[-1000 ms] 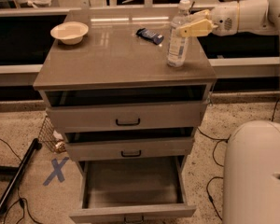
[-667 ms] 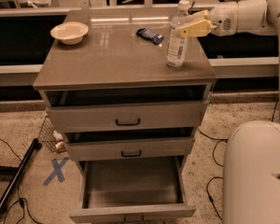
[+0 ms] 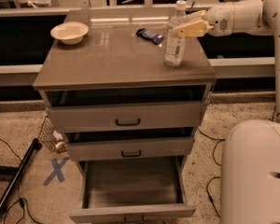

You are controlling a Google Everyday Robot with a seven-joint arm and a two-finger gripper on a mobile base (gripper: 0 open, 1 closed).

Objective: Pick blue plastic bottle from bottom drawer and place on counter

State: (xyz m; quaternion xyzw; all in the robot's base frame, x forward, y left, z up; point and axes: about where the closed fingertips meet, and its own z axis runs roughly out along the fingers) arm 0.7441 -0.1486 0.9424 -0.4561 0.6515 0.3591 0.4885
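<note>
The blue plastic bottle (image 3: 174, 50) stands upright on the counter (image 3: 107, 59), near its right edge. My gripper (image 3: 181, 25) reaches in from the right at the bottle's upper part. One yellowish finger (image 3: 192, 30) lies across the bottle's front and the other goes behind it, and the gripper is opening. The bottom drawer (image 3: 130, 212) is pulled out and its inside looks empty. The two drawers above it are slightly ajar.
A cream bowl (image 3: 69, 31) sits at the counter's back left and a flat dark-blue packet (image 3: 150, 35) at the back middle. My white base (image 3: 256, 171) stands right of the cabinet. A wire basket (image 3: 50, 135), a black pole (image 3: 16, 176) and a blue tape X (image 3: 56, 170) are on the floor at left.
</note>
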